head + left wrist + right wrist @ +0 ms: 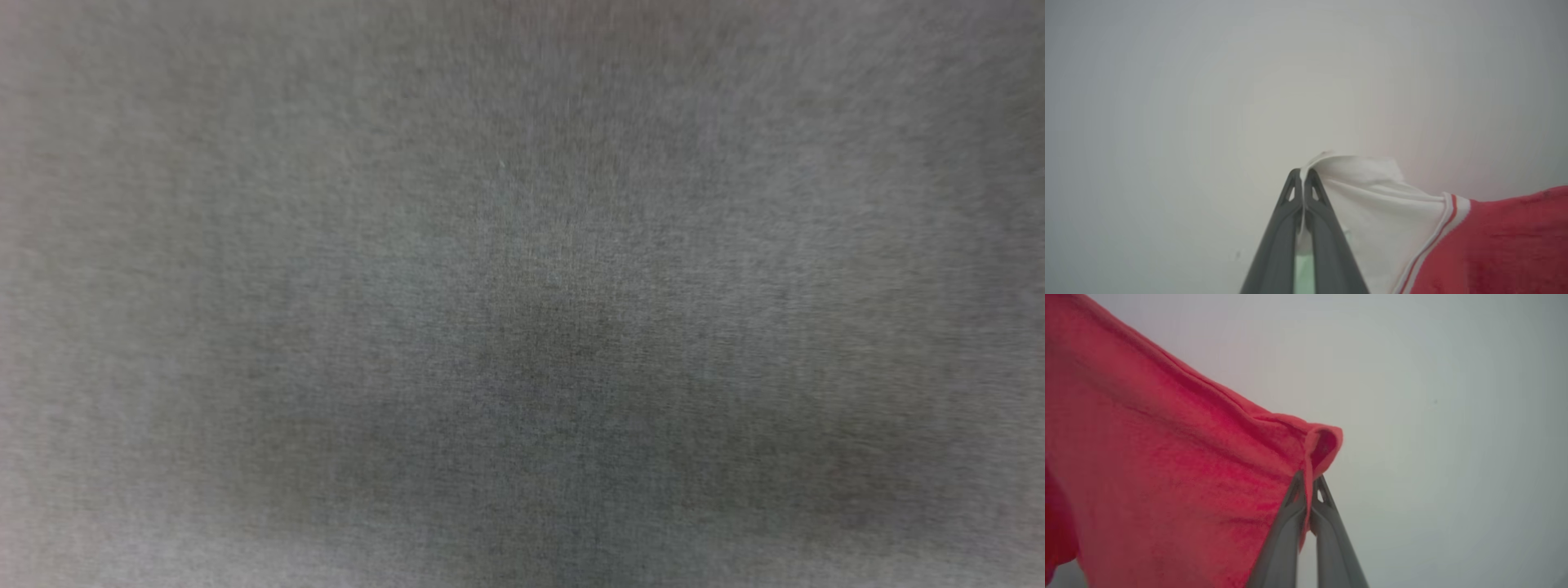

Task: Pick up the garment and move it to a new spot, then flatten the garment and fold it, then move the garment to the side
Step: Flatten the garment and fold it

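While the shirt (1515, 245) is held at two points, its white sleeve (1372, 196) sits pinched in the left gripper (1303, 174), jaws clamped tight on the cloth. In the left wrist view, the striped trim (1447, 220) and red body run off toward four o'clock. Over in the right wrist view, the right gripper (1309, 479) is clamped on a folded red edge, with the cloth spreading toward nine o'clock. The head view gives a blurred grey surface (522, 245).
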Tool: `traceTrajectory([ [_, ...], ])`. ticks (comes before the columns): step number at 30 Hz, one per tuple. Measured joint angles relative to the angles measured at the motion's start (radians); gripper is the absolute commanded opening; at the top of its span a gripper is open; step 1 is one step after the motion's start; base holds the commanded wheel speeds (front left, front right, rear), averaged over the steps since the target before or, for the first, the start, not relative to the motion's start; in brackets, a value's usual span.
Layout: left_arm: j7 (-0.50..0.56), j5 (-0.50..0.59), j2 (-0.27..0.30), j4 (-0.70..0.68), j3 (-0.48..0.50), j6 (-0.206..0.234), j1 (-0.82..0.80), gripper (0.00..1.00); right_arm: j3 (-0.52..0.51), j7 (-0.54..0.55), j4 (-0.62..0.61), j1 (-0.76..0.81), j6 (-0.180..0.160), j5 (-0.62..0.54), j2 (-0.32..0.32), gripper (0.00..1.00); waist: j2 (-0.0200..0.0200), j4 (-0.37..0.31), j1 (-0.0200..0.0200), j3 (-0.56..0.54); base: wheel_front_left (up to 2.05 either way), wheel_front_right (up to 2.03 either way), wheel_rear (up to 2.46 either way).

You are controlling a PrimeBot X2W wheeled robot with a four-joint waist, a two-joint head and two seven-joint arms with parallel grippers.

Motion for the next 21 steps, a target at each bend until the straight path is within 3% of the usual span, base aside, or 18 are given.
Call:
traceTrajectory([
  [7, -0.026, -0.026, -0.038, 0.083, -0.030, -0.063, 0.219, 0.00, -0.012, -0.005, 0.116, 0.141, 0.000, -0.025, 0.027, 0.00, 0.0000, 0.031, 0.0000, 0.072, 0.00, 0.00, 0.00],
  [14, -0.005, -0.075, -0.080, 0.120, -0.087, -0.087, 0.443, 0.00, 0.044, 0.000, 0.200, 0.261, 0.000, 0.049, 0.010, 0.00, 0.0000, 0.066, 0.0000, 0.031, 0.00, 0.00, 0.00],
  [18, 0.065, -0.133, -0.087, 0.042, -0.157, -0.088, 0.576, 0.00, 0.070, 0.005, 0.216, 0.333, 0.000, 0.111, 0.002, 0.00, 0.0000, 0.080, 0.0000, -0.020, 0.00, 0.00, 0.00],
  [21, 0.116, -0.195, -0.048, -0.047, -0.206, -0.088, 0.662, 0.00, 0.098, 0.007, 0.212, 0.392, 0.000, 0.168, 0.002, 0.00, 0.0000, 0.088, 0.0000, -0.061, 0.00, 0.00, 0.00],
])
